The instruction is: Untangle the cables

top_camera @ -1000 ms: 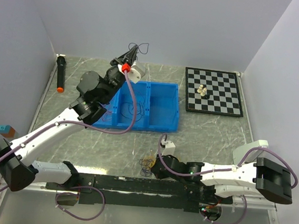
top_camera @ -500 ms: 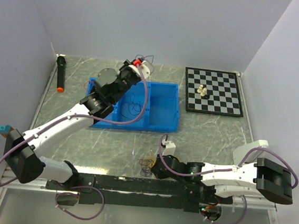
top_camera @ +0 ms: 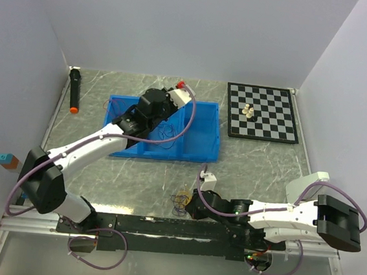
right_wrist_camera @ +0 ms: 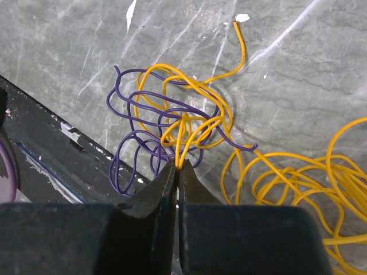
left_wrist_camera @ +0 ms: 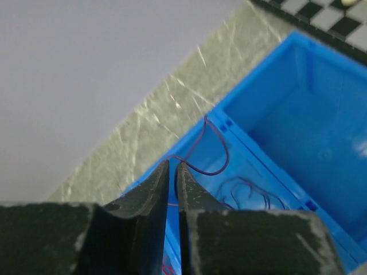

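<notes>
Left gripper (left_wrist_camera: pixel 173 169) over the blue bin (left_wrist_camera: pixel 321 114), fingers just starting to open on a thin purple cable (left_wrist_camera: pixel 221 166), with a loop of it arching up above the bin's inner wall. More dark cables (top_camera: pixel 164 133) curled on the bin floor beneath that arm. Right gripper (right_wrist_camera: pixel 176 167) low over the table (right_wrist_camera: pixel 298 69) near its front edge, clenched on a yellow cable (right_wrist_camera: pixel 181 143) just where it leaves a knot (right_wrist_camera: pixel 183 117) of yellow and purple loops lying on the marbled surface. Second, looser yellow bundle (right_wrist_camera: pixel 298 177) just beside the knot, on the right of the wrist view, clear of the fingers. Chessboard (top_camera: pixel 262 112) with a few pieces (top_camera: pixel 248 110) at the far right of the table, well apart from both grippers
</notes>
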`<act>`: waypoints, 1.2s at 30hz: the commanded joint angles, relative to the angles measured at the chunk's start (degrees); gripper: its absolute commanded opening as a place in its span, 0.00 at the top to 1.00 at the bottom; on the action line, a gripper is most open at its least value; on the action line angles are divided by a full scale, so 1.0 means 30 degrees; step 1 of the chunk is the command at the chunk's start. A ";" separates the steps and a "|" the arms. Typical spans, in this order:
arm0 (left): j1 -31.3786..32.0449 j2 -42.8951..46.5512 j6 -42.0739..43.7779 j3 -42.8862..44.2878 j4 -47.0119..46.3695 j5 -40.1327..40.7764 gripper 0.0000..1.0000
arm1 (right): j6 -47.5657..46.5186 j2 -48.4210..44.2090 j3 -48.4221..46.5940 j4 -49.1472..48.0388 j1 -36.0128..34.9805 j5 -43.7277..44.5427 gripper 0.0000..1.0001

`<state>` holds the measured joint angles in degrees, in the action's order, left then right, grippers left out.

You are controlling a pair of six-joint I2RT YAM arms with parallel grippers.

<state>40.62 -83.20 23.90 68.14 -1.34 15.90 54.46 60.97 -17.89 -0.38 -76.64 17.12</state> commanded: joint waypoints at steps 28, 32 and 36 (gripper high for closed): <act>0.4799 0.5294 0.0620 -0.6654 0.6548 -1.2711 0.25 | 0.0656 -0.1015 0.0395 -0.0136 -0.0146 0.0444 1.00; 0.4887 0.4065 -0.0291 -0.7887 0.4464 -1.3121 0.27 | 0.0657 -0.1690 0.0631 0.0069 -0.0146 0.0620 1.00; 0.4946 0.2804 0.0614 -0.8474 0.3760 -1.3328 0.28 | 0.0627 -0.1896 0.0836 0.0069 -0.0175 0.0562 1.00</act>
<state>55.11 -72.53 25.36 43.22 16.88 -20.62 55.70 56.75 -16.14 0.36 -76.64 17.50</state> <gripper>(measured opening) 0.726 0.063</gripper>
